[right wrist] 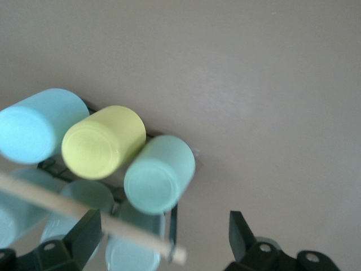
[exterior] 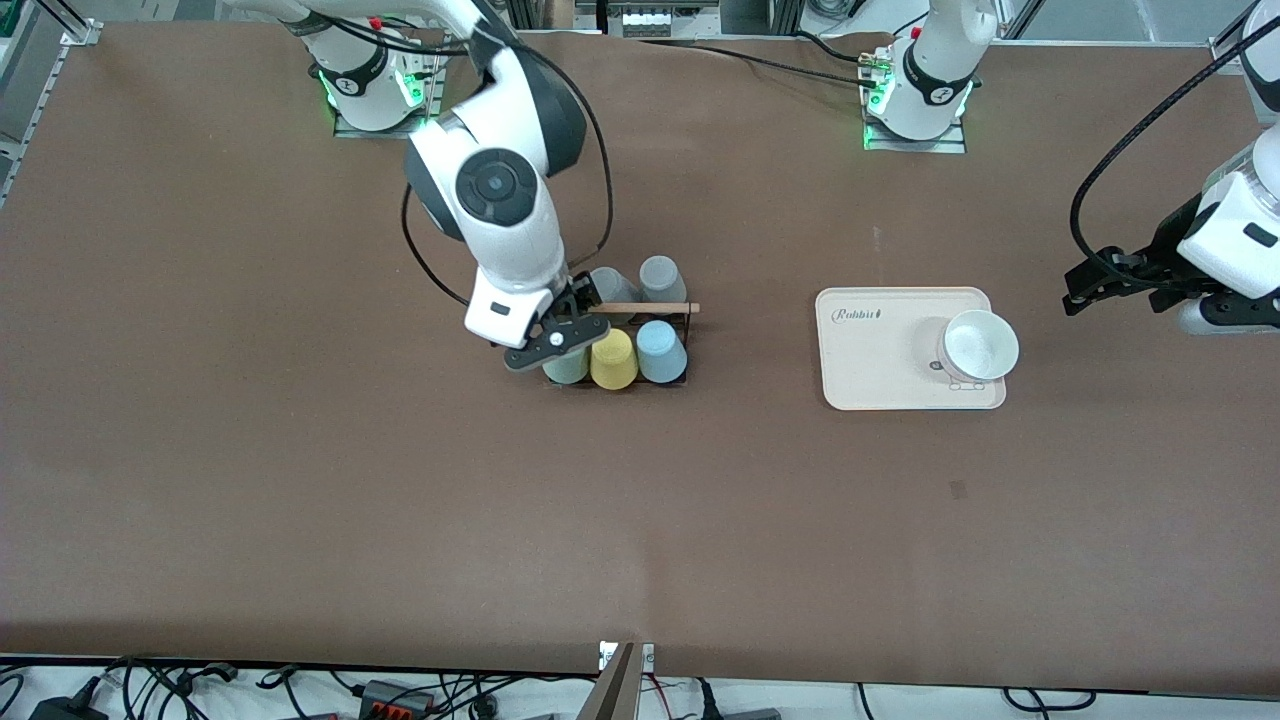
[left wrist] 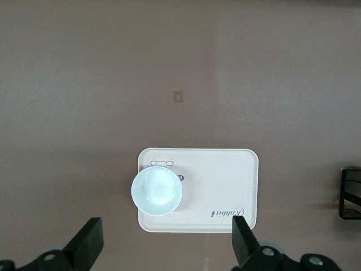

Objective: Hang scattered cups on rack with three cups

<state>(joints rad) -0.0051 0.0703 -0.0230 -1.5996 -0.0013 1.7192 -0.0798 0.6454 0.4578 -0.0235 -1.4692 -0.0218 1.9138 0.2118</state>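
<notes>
The black wire rack (exterior: 688,345) with its wooden rod (exterior: 650,308) stands mid-table. Its row nearest the front camera holds three cups mouth-down: mint-green (exterior: 565,370), yellow (exterior: 614,360) and light blue (exterior: 661,352). In the right wrist view they are the mint-green cup (right wrist: 161,172), the yellow cup (right wrist: 101,141) and the light blue cup (right wrist: 34,124). My right gripper (exterior: 558,328) hangs open just over the mint-green cup, holding nothing (right wrist: 163,223). A pale, almost white cup (exterior: 980,345) stands mouth-up on the beige tray (exterior: 870,350). My left gripper (exterior: 1090,285) waits open over the table at the left arm's end (left wrist: 166,228).
Three grey cups (exterior: 612,285) (exterior: 661,278) sit on the rack's row farther from the front camera. The left wrist view shows the pale cup (left wrist: 157,190) on the tray (left wrist: 220,180) and a corner of the rack (left wrist: 350,195).
</notes>
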